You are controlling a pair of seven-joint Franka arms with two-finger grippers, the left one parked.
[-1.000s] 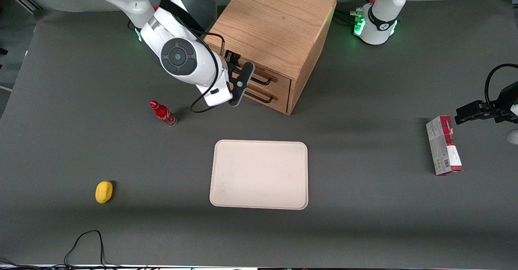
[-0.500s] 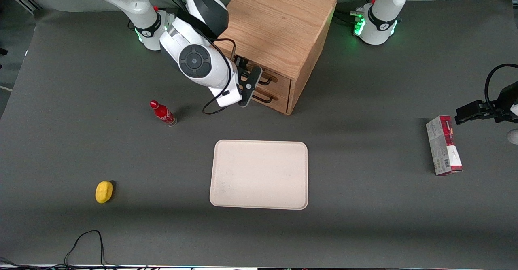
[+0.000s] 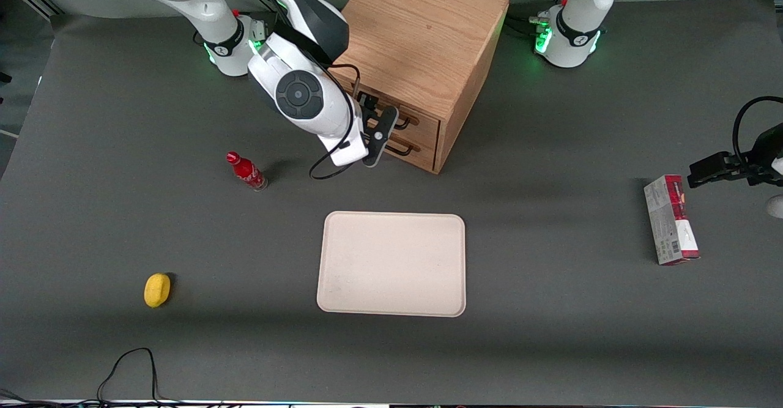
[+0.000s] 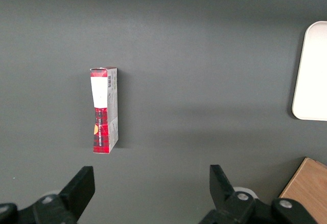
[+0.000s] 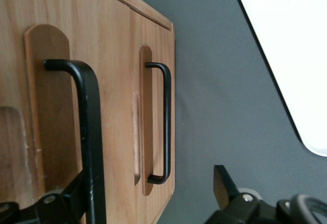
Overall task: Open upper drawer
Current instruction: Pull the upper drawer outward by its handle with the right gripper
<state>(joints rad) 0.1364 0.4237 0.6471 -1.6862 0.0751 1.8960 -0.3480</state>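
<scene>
Spread wide, the gripper sits right at the front of the oak cabinet, its two fingers apart with the black wire handle of the upper drawer passing just beside one fingertip, while the other fingertip stands off over the grey table. In the right wrist view the fingers are not pressed on the handle; whether the nearer one touches it cannot be told. The upper drawer is the topmost of two in the cabinet's front face and appears pushed in, its front level with that of the lower drawer. The lower drawer's own black handle runs parallel to the upper one, clear of the gripper.

The cabinet stands on the table, farther from the front camera than the cream tray, which lies flat near the table's middle. A small red bottle stands on the table toward the working arm's end, near the gripper's arm. A yellow lemon-like object lies nearer to the front camera than the bottle. Toward the parked arm's end of the table, a red and white carton lies flat, well apart from the tray. A black cable loops at the table edge nearest the front camera.
</scene>
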